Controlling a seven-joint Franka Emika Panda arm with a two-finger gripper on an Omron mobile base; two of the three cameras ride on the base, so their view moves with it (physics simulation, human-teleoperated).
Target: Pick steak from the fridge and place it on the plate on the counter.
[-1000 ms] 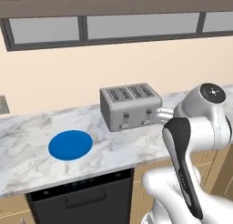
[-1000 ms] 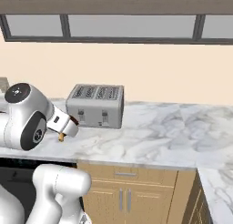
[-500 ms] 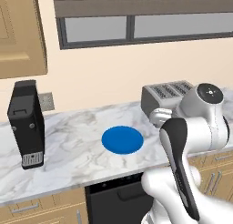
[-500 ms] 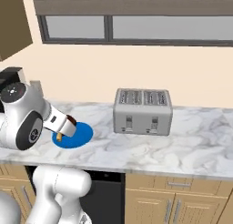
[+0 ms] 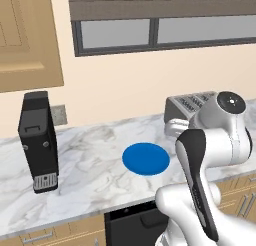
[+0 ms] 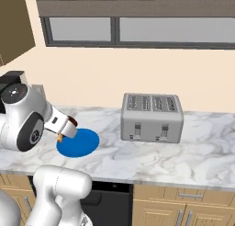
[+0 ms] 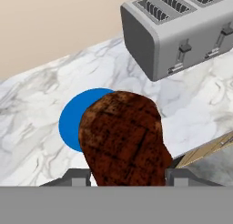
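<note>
Bright, even, flat rendered light, faint soft shadows, no glare, everything sharp

No legible txt or labels anywhere.

Tabletop (image 5: 95, 160): white-grey veined marble, running along the beige wall over light wooden cabinets.

Directly on it:
- Plate (image 5: 146, 158), flat, round, bright blue, lying about midway between the wall and the front edge, bare marble all round it. In the right base view the plate (image 6: 80, 143) sits left of the toaster, apart from it.
- Toaster (image 6: 152, 118), silver, four slots on top, two levers on its front face, standing upright towards the wall.
- Black appliance (image 5: 38, 141), tall and boxy, upright at the left, well apart from the plate, close to the wall.

Hand view: tabletop (image 7: 41, 91) with plate (image 7: 73, 116) partly covered, toaster (image 7: 182, 32) beyond it.
</note>
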